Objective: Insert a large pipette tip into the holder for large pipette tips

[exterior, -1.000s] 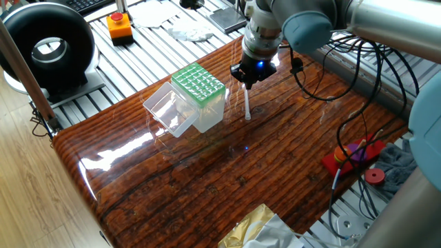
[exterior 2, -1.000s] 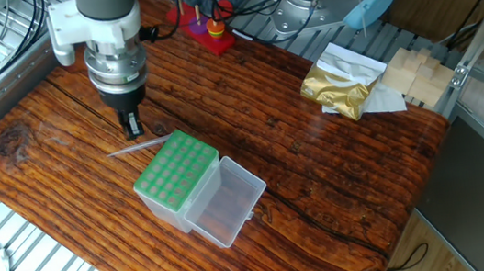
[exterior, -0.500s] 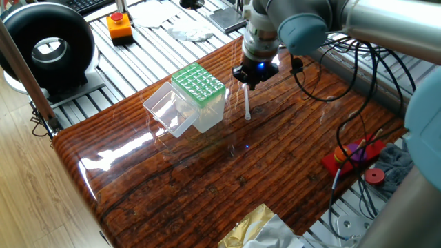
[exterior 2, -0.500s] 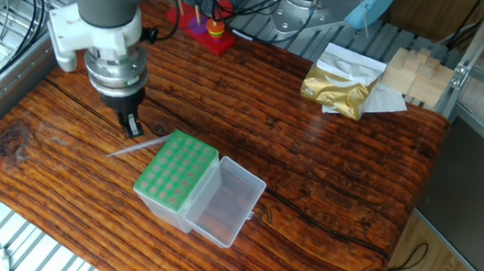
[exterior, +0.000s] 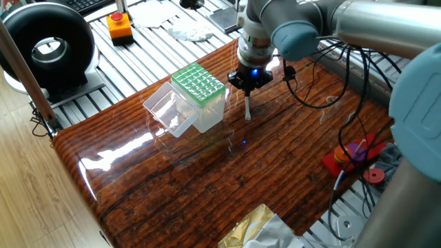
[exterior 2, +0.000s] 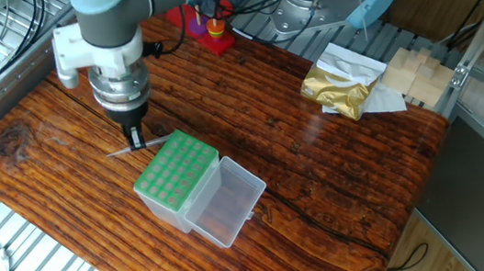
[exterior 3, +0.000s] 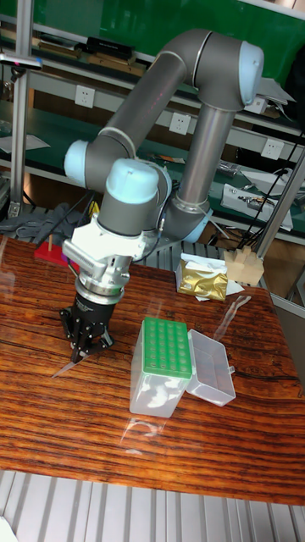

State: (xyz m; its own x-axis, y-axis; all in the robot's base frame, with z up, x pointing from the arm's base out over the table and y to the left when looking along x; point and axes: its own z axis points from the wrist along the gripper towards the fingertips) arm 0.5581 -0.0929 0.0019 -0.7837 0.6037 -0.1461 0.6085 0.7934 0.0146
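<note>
The large pipette tip point(exterior 2: 124, 151) lies flat on the wooden table, a slim translucent white tube just left of the holder; it also shows as large pipette tip point(exterior: 247, 109) and large pipette tip point(exterior 3: 66, 364). My gripper point(exterior 2: 137, 139) points straight down over its middle, fingers only narrowly apart and low, right at the tip, which still rests on the wood. The gripper point(exterior: 249, 89) and gripper point(exterior 3: 83, 349) show the same. The holder for large pipette tips point(exterior 2: 175, 170) stands beside it with its green hole grid up and its clear lid point(exterior 2: 228, 202) swung open. Holder point(exterior: 198, 83), holder point(exterior 3: 164, 347).
A crumpled gold foil bag point(exterior 2: 339, 84) and wooden blocks point(exterior 2: 416, 72) sit at the table's far side. A red peg toy point(exterior 2: 210, 26) stands behind the arm. An orange button box point(exterior: 119, 26) and a black ring device point(exterior: 47, 47) lie off the wood.
The gripper has come down and shifted slightly toward the pipette tip, from above it to right at it. The tip and the holder have not moved.
</note>
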